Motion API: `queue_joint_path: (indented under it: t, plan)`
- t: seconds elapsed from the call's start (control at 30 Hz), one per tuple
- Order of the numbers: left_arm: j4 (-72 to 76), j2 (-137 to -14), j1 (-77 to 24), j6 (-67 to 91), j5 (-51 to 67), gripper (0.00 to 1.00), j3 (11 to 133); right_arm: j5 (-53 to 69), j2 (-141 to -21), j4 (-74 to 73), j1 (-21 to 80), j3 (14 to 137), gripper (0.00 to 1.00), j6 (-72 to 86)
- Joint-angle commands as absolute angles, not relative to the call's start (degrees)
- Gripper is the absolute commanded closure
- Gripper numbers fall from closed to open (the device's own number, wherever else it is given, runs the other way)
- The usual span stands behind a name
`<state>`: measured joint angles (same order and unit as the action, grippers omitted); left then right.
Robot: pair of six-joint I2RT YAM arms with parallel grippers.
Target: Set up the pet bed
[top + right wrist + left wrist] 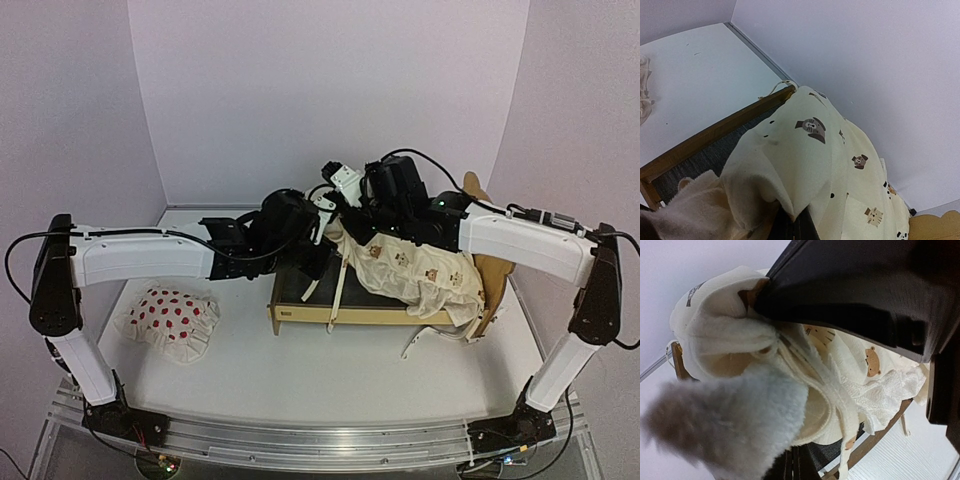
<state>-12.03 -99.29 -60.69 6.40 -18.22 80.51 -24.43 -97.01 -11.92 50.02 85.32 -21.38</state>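
The pet bed point(300, 314) was seen on the table point(300, 400), right of centre and towards the far side. It was a pale plywood frame with low rails and a dark grey fabric base. Its scalloped headboard point(492, 275) was turned to the right. Only the left part of the base was left bare. The rest was covered by a cream animal-print quilt point(420, 270), which was bunched up and hung over the near right corner. The quilt was pinched in the closed left gripper point(760, 297) and in the closed right gripper point(792, 222), both crowded above the bed's far left part. A white red-dotted pillow point(168, 318) was seen well apart, near left.
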Motion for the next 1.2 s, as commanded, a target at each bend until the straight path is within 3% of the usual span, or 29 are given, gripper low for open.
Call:
queue_joint_path:
  t: [0.0, 1.17]
  plan:
    - [-9.1, -96.7, -60.5, 6.3, -18.9, 1.00, 81.7, -24.7, -94.3, -10.0, 50.3, 85.3, 1.00, -21.3]
    - [-0.7, -98.9, -60.6, 18.4, -12.8, 1.00, 67.4, -24.6, -96.0, -10.0, 50.3, 85.5, 1.00, -20.5]
